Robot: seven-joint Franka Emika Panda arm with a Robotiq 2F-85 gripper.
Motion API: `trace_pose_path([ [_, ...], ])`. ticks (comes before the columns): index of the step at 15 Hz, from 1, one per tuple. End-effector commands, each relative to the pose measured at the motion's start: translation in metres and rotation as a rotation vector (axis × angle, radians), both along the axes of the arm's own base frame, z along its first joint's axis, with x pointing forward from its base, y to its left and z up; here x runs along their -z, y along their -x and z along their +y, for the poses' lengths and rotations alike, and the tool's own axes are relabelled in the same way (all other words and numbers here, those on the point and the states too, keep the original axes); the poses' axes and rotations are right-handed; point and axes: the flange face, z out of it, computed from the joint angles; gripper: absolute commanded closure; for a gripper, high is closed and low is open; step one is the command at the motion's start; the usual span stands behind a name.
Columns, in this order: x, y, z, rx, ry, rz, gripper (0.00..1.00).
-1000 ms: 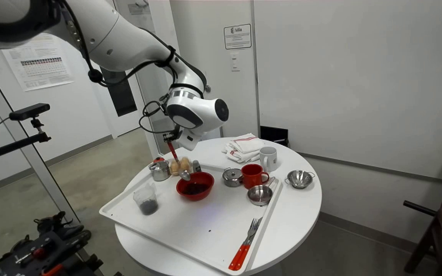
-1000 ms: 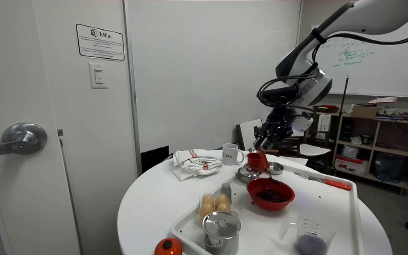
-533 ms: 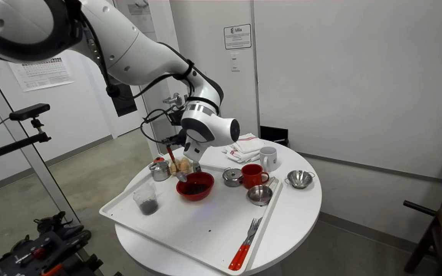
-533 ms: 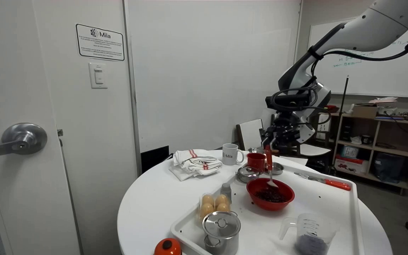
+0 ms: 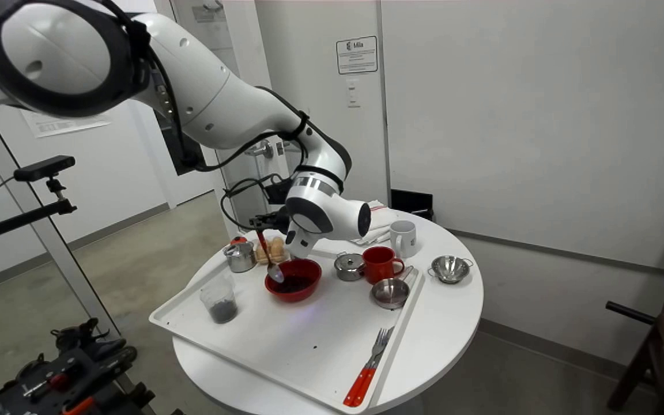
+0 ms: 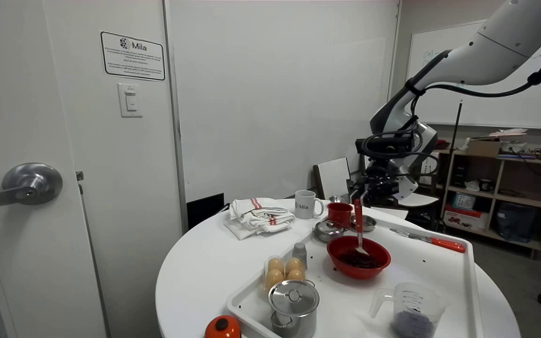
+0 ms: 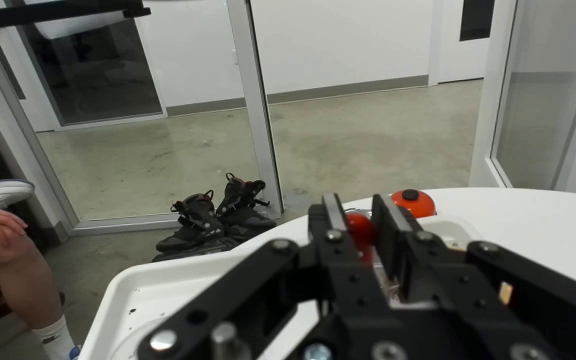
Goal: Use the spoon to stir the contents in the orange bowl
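White and round, the counter (image 6: pixel 195 281) is topped by a white tray (image 6: pixel 444 277). Nearest in an exterior view, a lidded metal pot (image 6: pixel 294 305) and a clear measuring cup (image 6: pixel 406 295) with a dark filling are seen. Just past them, brown eggs (image 6: pixel 274 278) and a grey shaker (image 6: pixel 300 253) are grouped. Beyond, the red-orange bowl (image 6: pixel 352 272) is placed on the tray. At the bowl, the spoon (image 6: pixel 359 225) is held nearly upright, its red handle clasped by the claw (image 7: pixel 359 212); its metal head is pointed down and seen against the bowl in both exterior views, though whether the dark bits (image 6: pixel 355 259) inside are touched cannot be told. Farther back, folded towels (image 6: pixel 261 217), orange-handled cutlery (image 6: pixel 446 244), a low lidded pot (image 6: pixel 329 231), a shiny pan (image 6: pixel 368 224), a red mug (image 6: pixel 338 214) and a white mug (image 6: pixel 304 204) are ranged; beyond the counter, chairs (image 6: pixel 334 178), shelves (image 6: pixel 526 202) and a whiteboard (image 6: pixel 486 112) are seen.
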Motion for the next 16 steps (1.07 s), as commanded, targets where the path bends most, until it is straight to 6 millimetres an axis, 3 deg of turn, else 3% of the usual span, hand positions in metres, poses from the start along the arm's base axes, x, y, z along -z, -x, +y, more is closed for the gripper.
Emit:
trace_pose_path([
  [1,0.013,-0.004,-0.013,0.032,-0.034,-0.009,0.95],
  [10,0.034,-0.001,-0.038,0.115,-0.027,0.015,0.95],
  [16,0.027,-0.022,-0.048,0.116,0.03,0.004,0.95],
])
